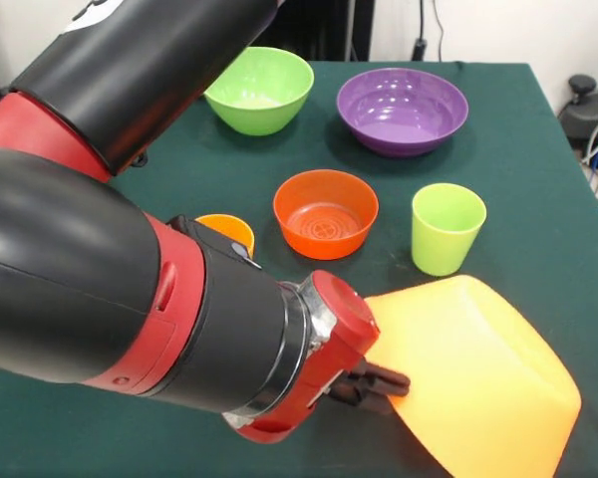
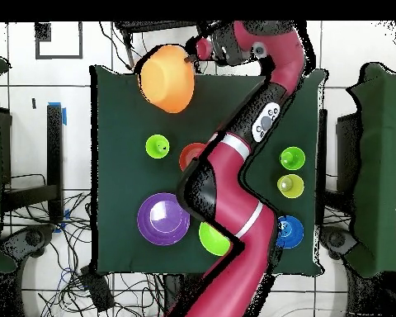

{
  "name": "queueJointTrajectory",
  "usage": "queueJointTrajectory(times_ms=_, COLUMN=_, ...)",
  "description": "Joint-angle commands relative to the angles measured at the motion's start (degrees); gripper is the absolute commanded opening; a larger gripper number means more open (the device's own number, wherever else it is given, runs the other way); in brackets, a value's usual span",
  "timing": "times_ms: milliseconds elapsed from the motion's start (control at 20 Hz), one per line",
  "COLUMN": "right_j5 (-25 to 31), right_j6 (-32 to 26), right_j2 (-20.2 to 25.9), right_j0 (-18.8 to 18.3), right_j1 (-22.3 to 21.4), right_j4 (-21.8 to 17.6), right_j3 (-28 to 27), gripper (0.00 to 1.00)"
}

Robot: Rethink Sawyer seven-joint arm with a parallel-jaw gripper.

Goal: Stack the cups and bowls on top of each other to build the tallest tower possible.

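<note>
My gripper (image 1: 384, 383) is shut on the rim of the large translucent orange bowl (image 1: 483, 383) and holds it tilted on its side above the table's near edge; in the overhead view the gripper (image 2: 191, 56) and the bowl (image 2: 168, 78) are at the top. On the table stand the green bowl (image 1: 259, 88), the purple bowl (image 1: 403, 108), the small red-orange bowl (image 1: 325, 211), the lime cup (image 1: 448, 227) and the orange cup (image 1: 226, 231), half hidden behind my arm. The overhead view also shows the blue bowl (image 2: 289, 231), a green cup (image 2: 292, 157) and a yellow cup (image 2: 289, 186). The red cup is hidden.
My arm (image 1: 130, 279) fills the left of the front view and crosses the middle of the dark green table (image 2: 119, 124) in the overhead view. Cables (image 2: 77, 272) and furniture surround the table.
</note>
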Motion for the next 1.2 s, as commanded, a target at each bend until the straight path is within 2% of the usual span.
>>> queueJointTrajectory(times_ms=50, right_j5=-9.8, right_j6=-14.8, right_j2=-5.3, right_j0=0.9, right_j1=2.4, right_j4=-6.4, right_j3=-5.5, gripper=0.00)
queueJointTrajectory(times_ms=100, right_j5=-10.0, right_j6=-14.6, right_j2=-5.4, right_j0=0.9, right_j1=2.4, right_j4=-6.5, right_j3=-5.5, gripper=0.00)
queueJointTrajectory(times_ms=150, right_j5=-10.4, right_j6=-14.5, right_j2=-5.5, right_j0=0.8, right_j1=2.4, right_j4=-6.5, right_j3=-5.4, gripper=1.00)
queueJointTrajectory(times_ms=1200, right_j5=-15.0, right_j6=-10.1, right_j2=-8.1, right_j0=1.1, right_j1=2.0, right_j4=-6.0, right_j3=-4.3, gripper=1.00)
